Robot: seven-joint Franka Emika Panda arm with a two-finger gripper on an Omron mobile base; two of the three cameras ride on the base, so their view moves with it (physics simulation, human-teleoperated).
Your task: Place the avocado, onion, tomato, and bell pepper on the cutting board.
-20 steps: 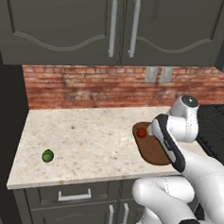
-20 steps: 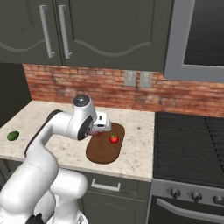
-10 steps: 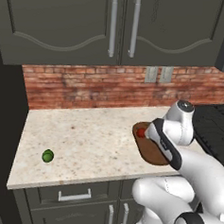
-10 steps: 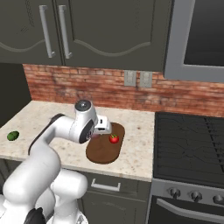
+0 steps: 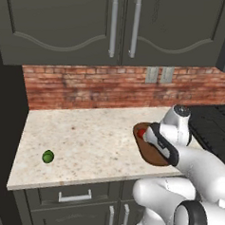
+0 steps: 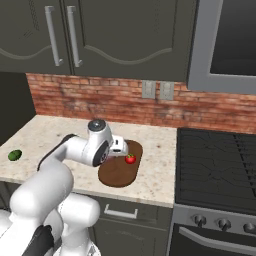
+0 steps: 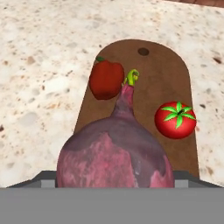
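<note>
We see our gripper (image 7: 114, 186) pinching the onion (image 7: 114, 153), big and low in the middle of the hand view, above the cutting board (image 7: 175, 78). If we let go too high, the onion could roll, bump the tomato (image 7: 175, 120) on the right or the bell pepper (image 7: 106, 79) on the upper left, and push them off. The left base view shows the avocado (image 5: 48, 156) on the counter (image 5: 93, 137) at lower left.

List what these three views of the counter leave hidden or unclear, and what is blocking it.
- Gripper fingertips: hand view, behind the onion; whether it is gripped is unclear.
- Cutting board: left base view, partly behind the arm.
- Bell pepper: right base view, behind the arm.
- Avocado: too small for detail.
</note>
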